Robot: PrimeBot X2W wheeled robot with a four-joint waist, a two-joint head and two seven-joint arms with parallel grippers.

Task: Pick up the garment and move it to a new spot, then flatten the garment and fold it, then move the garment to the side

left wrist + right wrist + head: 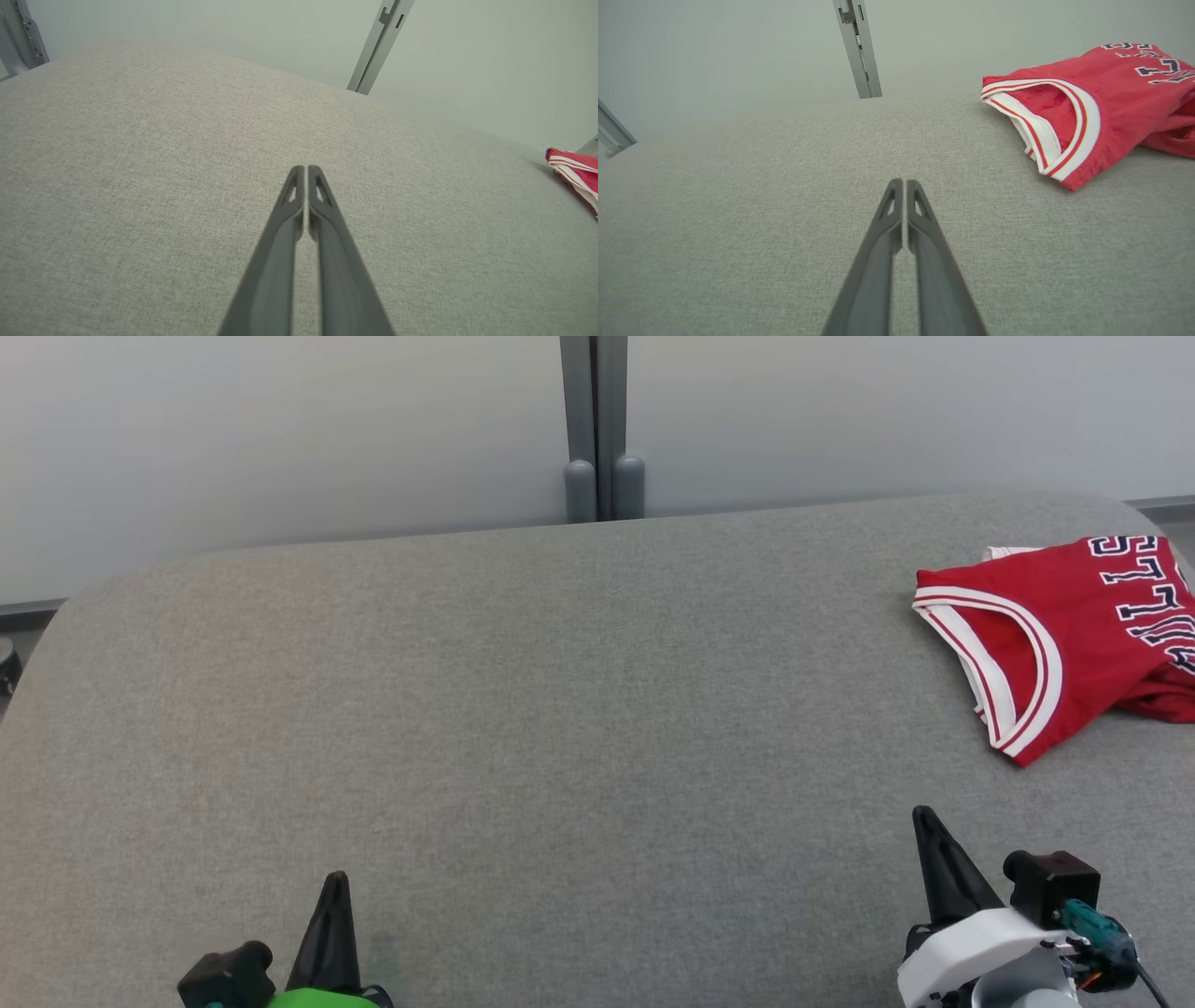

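Red jersey (1055,635), white banded trim, lies rumpled at the far right of the grey woven-fabric counter (560,709). Left gripper (303,169) and right gripper (903,182), slim dark jaws pressed together, hold nothing.

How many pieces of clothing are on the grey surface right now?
1. A red jersey lies at the far right of the grey surface, ahead of the right tool. It runs past the head view's right edge, so anything beyond is unseen.

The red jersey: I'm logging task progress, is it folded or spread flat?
Folded, not spread: the jersey lies doubled over in a compact, slightly rumpled bundle on the grey surface, far right.
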